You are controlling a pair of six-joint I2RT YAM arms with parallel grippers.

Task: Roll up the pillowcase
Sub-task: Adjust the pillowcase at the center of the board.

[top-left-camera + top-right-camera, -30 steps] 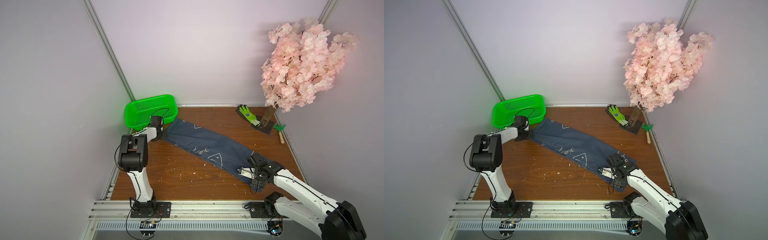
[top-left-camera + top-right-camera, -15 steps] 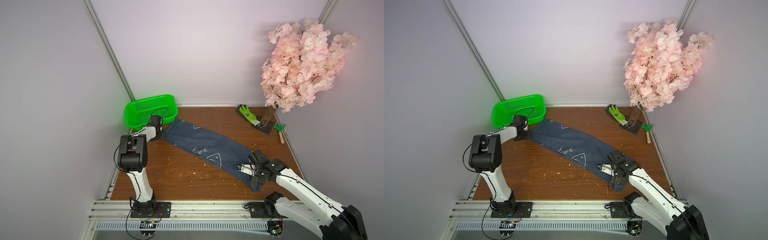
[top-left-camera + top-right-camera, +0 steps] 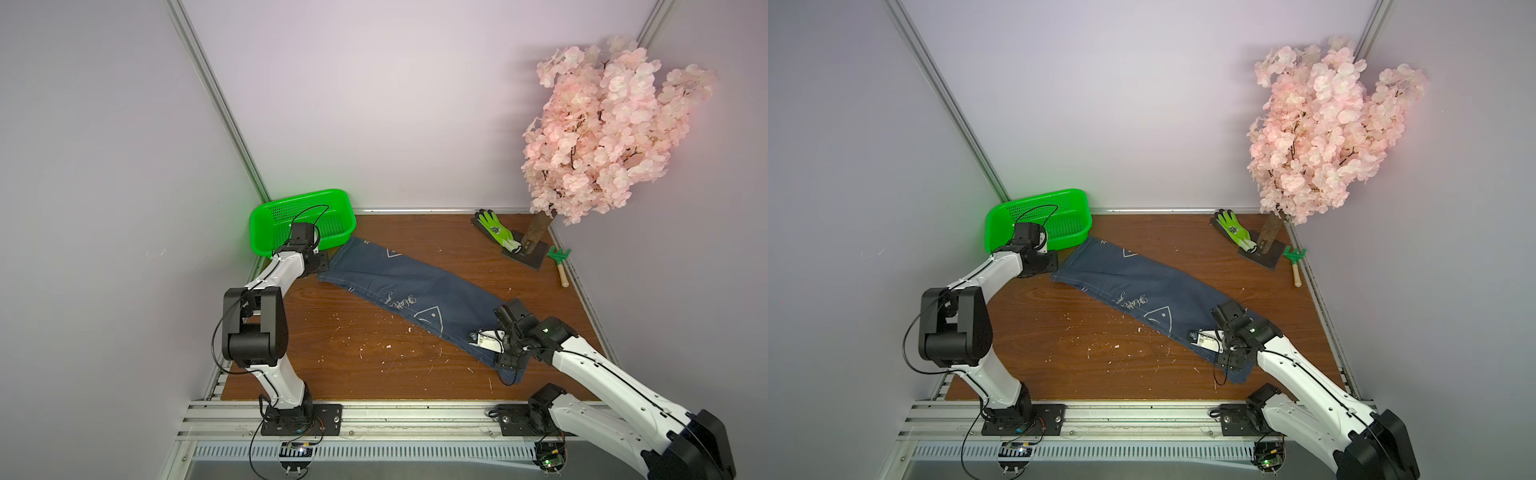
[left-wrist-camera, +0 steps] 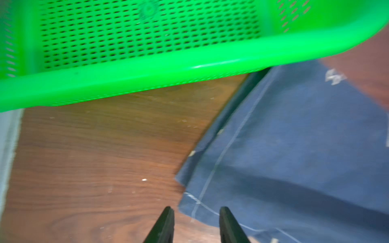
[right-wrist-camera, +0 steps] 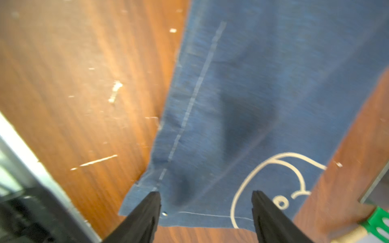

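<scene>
Showing a chip-strewn wooden tabletop [image 3: 353, 361] boxed by pale walls [image 3: 374, 104], pillowcase [image 3: 415, 286] laid diagonally across; left tool [image 4: 196, 208] parted, empty, beside far corner; right tool [image 5: 205, 193] spread wide over near end, partly hiding it. Wrist views blurred.

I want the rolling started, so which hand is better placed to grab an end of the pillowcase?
Probably the right: the right hand hangs open over the near end of the pillowcase, while the left hand reaches only its far corner.
</scene>
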